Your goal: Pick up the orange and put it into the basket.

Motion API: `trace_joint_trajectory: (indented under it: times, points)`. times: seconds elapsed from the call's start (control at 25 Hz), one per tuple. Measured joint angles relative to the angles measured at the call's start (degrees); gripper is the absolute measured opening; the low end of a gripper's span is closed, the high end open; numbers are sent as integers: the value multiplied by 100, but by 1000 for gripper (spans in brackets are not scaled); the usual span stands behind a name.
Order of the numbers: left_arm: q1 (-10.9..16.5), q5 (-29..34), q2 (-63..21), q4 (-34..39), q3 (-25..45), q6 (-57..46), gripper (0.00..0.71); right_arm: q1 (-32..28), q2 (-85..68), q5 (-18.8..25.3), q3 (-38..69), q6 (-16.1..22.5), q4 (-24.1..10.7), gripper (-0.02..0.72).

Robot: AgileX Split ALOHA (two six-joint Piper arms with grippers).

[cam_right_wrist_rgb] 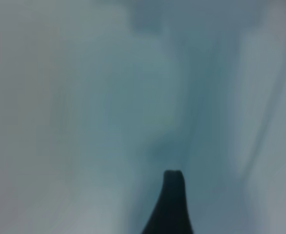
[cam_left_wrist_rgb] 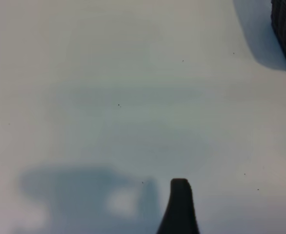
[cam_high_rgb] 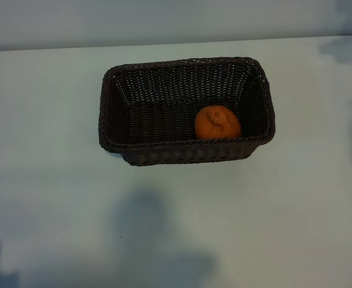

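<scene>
The orange [cam_high_rgb: 217,122] already lay inside the wicker basket [cam_high_rgb: 113,114] on the desk [cam_high_rgb: 295,210], near its front right corner, and with both arms' jaws released and grasping nothing, the task looked essentially finished, barring parking.

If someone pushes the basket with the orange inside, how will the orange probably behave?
The orange is round, so it would probably roll across the floor of the basket. The sloped woven walls should keep it inside.
</scene>
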Motion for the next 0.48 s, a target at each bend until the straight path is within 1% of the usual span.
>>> trace_joint_trajectory:
  times: [0.08,0.24,0.36,0.48]
  points:
    - [0,0,0,0,0,0,592,0,-43,145,0,-19,-7,599]
    - [0,0,0,0,0,0,592,0,-450,237,0,-19,-6,599]
    - [0,0,0,0,0,0,592,0,-972,353,0,-14,69,597]
    - [0,0,0,0,0,0,592,0,-1551,502,0,4,214,597]
